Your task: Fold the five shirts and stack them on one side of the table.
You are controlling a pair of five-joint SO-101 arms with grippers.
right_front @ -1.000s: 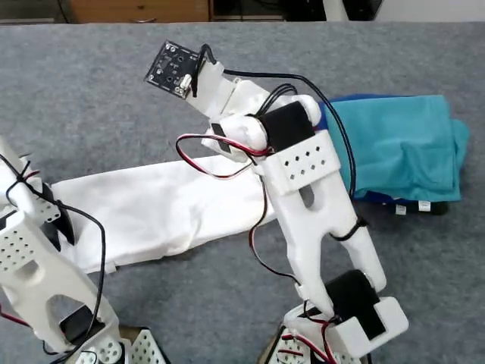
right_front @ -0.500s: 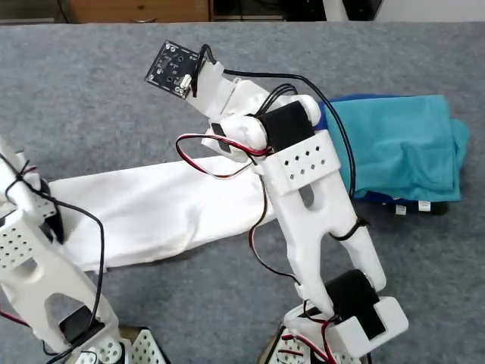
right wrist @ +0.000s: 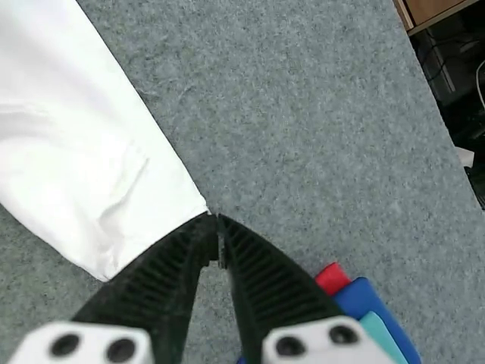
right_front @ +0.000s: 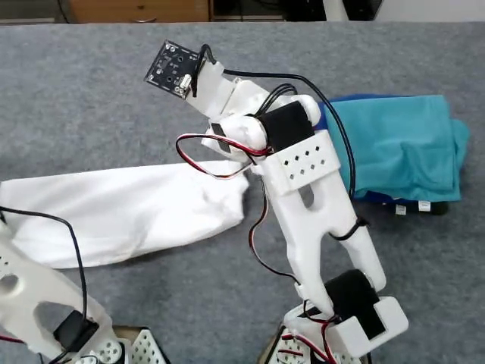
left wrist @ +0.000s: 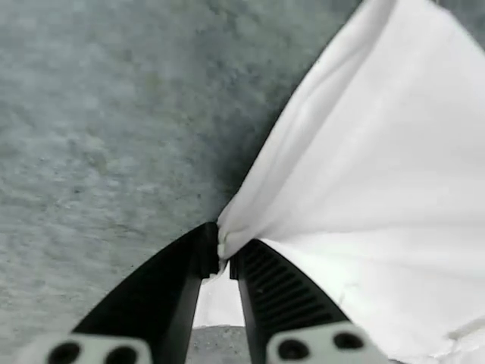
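Note:
A white shirt (right_front: 129, 208) lies folded into a long strip across the grey table, from the left edge to mid-table. My left gripper (left wrist: 223, 254) is shut on a bunched edge of this white shirt (left wrist: 379, 167) at its left end. My right gripper (right wrist: 218, 221) is shut, with nothing in it, above the table. The right arm (right_front: 303, 189) stands over the strip's right end. A folded teal shirt (right_front: 394, 148) tops a stack at the right side of the table.
Blue and dark folded shirts (right_front: 409, 203) show under the teal one, and their red and blue edges (right wrist: 341, 284) lie close to the right gripper. The left arm's base (right_front: 38, 296) stands at the front left. Bare grey table (right_front: 91, 98) stretches behind the strip.
The left arm has drawn back to the left with the white shirt's end. The strip has slid left and straightened, and its right end now stops short of the right arm's link.

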